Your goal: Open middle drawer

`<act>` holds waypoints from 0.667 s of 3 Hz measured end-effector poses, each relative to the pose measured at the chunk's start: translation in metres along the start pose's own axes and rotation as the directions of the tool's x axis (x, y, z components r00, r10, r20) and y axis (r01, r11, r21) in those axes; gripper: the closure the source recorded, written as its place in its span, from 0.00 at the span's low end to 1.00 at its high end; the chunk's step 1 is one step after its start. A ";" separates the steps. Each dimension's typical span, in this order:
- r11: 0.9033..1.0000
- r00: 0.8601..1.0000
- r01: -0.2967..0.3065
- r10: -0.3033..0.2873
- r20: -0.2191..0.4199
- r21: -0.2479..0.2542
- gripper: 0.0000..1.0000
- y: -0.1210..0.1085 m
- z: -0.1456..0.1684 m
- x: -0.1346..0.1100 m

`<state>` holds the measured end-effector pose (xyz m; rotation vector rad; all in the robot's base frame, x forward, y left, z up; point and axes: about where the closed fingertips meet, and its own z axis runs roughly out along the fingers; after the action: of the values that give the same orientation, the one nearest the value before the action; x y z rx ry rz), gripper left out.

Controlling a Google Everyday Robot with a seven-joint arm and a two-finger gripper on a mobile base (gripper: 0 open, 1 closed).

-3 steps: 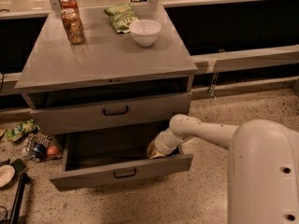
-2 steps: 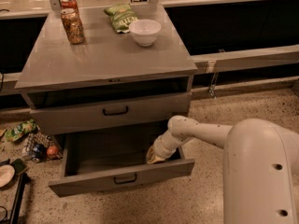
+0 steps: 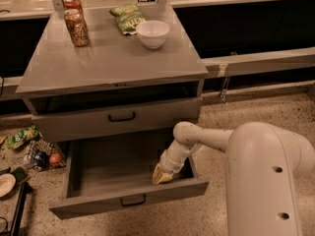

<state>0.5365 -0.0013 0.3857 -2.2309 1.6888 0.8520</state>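
Note:
The middle drawer (image 3: 93,208) is a wide grey drawer with a low front panel and a small black handle (image 3: 133,200). It stands pulled out from the cabinet, and its deep grey tray (image 3: 113,163) shows nothing inside but the gripper. My gripper (image 3: 162,174) reaches down into the tray at its right front corner, just behind the front panel. The white arm (image 3: 206,137) comes in from the right.
A closed drawer (image 3: 78,124) with a black handle sits above the open one. On the cabinet top (image 3: 113,63) are two cans (image 3: 77,27), a green chip bag (image 3: 128,17) and a white bowl (image 3: 152,33). Litter (image 3: 39,154) and a plate (image 3: 6,185) lie on the floor at left.
The middle drawer has slid further out toward the camera. My gripper has moved forward with it, staying at the tray's right front corner.

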 end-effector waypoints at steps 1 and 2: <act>0.995 0.998 -0.057 0.059 0.019 -0.081 1.00 0.027 0.006 -0.003; 0.982 0.992 -0.121 0.126 0.027 -0.144 1.00 0.062 0.006 -0.007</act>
<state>0.4755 -0.0117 0.3950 -2.2030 1.8192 1.0672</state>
